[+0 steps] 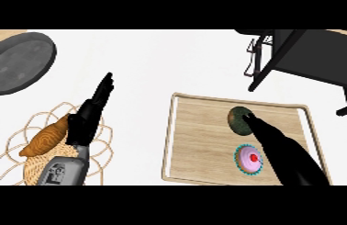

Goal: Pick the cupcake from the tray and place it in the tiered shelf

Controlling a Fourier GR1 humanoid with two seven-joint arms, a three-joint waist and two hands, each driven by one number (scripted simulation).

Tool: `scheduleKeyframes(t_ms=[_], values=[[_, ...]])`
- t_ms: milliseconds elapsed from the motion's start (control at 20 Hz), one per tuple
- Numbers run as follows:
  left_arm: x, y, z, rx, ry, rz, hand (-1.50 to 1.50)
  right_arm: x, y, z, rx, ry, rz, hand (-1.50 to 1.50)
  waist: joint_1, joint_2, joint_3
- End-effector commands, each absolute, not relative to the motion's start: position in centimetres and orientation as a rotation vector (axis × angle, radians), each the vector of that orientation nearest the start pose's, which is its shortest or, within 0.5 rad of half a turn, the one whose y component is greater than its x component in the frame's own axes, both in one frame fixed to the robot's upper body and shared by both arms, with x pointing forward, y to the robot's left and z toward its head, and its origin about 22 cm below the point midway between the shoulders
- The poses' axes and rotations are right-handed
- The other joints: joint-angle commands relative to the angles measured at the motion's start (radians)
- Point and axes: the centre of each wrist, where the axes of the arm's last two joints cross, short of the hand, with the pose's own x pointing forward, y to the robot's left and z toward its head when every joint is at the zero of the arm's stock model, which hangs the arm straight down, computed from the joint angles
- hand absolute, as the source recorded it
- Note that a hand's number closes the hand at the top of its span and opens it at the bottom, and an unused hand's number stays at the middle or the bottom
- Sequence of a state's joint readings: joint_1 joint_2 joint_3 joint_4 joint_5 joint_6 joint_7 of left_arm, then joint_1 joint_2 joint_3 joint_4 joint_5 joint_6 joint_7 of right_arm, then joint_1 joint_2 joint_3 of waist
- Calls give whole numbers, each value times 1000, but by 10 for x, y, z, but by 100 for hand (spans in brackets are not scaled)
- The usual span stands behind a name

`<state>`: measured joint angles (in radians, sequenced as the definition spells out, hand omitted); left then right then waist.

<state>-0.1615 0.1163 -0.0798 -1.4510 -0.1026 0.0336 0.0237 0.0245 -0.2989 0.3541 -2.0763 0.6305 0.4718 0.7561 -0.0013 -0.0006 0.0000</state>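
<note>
Right hand [271, 136] reaching over tray [196, 141], fingers straight, holding nothing, cupcake [247, 159] lying at its 8 o'clock; left hand [92, 114] resting open.

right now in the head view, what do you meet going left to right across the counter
grey plate → croissant on the wicker mat → left hand → wooden tray → cupcake → tiered shelf

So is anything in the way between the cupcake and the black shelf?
Yes. On the tray, a dark green avocado sits just beyond the cupcake, toward the tiered shelf. The right hand lies alongside both.
</note>
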Motion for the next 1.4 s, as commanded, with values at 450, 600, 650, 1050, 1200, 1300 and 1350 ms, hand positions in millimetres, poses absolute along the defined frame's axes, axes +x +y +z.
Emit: scheduleKeyframes(t_ms=[450, 600, 650, 1050, 1200, 1300, 1350], values=[[292, 222, 11, 108, -1560, -254, 0, 195, -179, 85, -642, -1071, 1252, 150, -2, 0, 0], [275, 231, 35, 102, -1571, -271, 0, 193, -197, 66, -659, -1082, 1207, 150, 2, -1, 0], [282, 230, 15, 132, -1573, -264, 0, 189, -191, 92, -669, -1121, 1195, 150, -1, 0, 0], [281, 212, 15, 78, -1579, -287, 0, 240, -118, 82, -857, -924, 769, 150, 37, 8, -1], [277, 218, 20, 95, -1587, -263, 0, 246, -85, 96, -894, -973, 692, 150, 34, 2, 0], [290, 232, 16, 98, -1583, -282, 0, 250, -73, 83, -884, -1067, 621, 150, 22, 6, 0], [283, 216, 14, 96, -1579, -268, 0, 249, -84, 107, -850, -1149, 521, 150, 18, 2, 0]])
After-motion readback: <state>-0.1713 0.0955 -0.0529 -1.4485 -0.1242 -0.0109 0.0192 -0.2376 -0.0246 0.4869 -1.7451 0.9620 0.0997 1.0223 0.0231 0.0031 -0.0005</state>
